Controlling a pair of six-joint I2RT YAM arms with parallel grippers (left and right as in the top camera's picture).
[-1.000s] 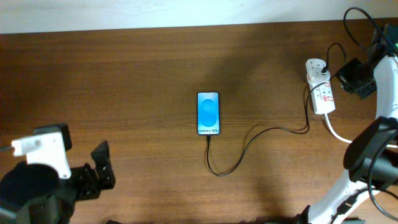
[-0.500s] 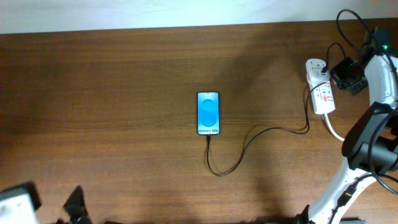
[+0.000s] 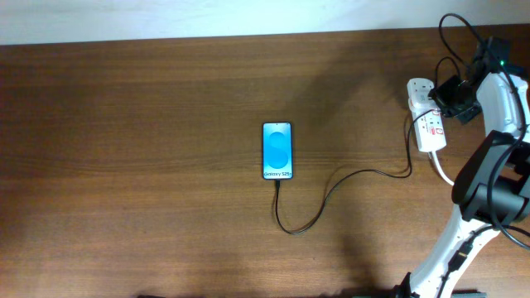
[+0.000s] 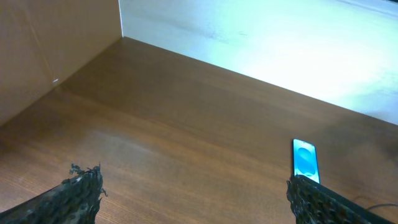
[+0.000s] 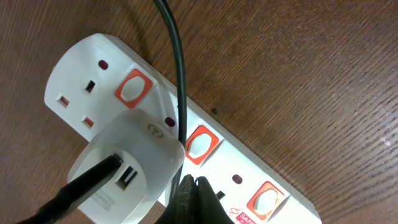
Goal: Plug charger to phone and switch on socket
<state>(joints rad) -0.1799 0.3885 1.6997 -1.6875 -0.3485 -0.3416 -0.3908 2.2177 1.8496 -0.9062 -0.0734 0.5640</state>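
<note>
Brown wood counter (image 3: pixel 149 124) carries the socket (image 3: pixel 426 116) at two o'clock and the phone (image 3: pixel 277 151) dead centre, the charger (image 3: pixel 368 172) running between them. Right pincer (image 5: pixel 193 186), pressed together, sits by a red switch (image 5: pixel 200 144); a skewed push could shove the socket and tug the charger loose. The right wrist and overhead views show switches; left pincer (image 4: pixel 194 180) hangs spread, empty.

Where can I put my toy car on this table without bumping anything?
The whole left side of the table, from its edge to the phone, is bare. So is the strip between the phone and the far edge. It's crowded on the right: the charger loops from phone to socket, and the right hand hovers by its switches.
</note>
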